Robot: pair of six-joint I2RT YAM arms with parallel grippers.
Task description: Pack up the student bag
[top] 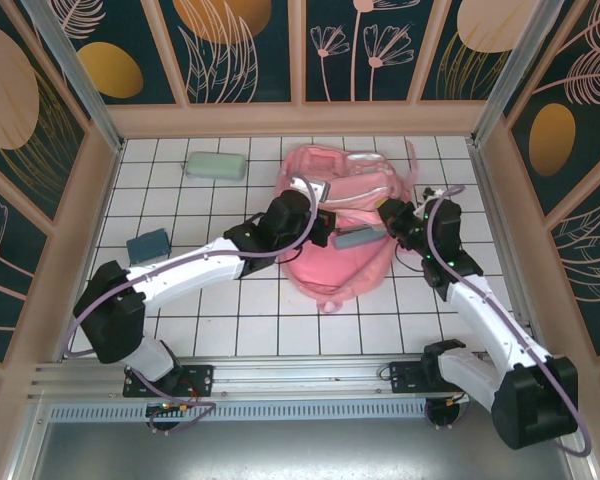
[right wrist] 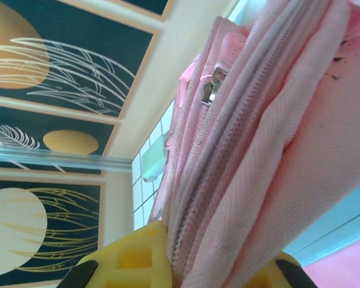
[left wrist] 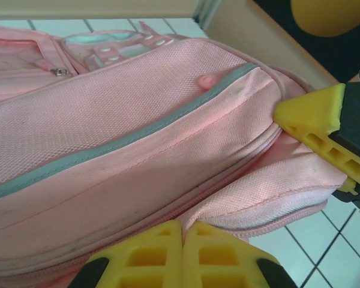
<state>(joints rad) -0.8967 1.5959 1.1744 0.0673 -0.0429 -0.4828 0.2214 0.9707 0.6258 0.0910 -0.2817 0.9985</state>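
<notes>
bag: I see the student bag [top: 342, 268] far-centre on the table [top: 200, 310] | right claw [right wrist: 210, 259]: grasping its right-edge fabric | left claw [left wrist: 181, 241]: clenched, tips against its left side

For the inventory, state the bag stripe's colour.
The stripe is grey-green on the pink student bag; clearest in left wrist view.

White tiled floor [top: 280, 330], dark floral wall panels [top: 250, 75], beige frames [top: 300, 118]; light apparently diffuse.

The student bag [top: 352, 272] lies on the white-tiled tabletop [top: 210, 320], near the far edge. A mint case [top: 216, 166] and a teal box [top: 148, 246] lie toward the left edge.
</notes>
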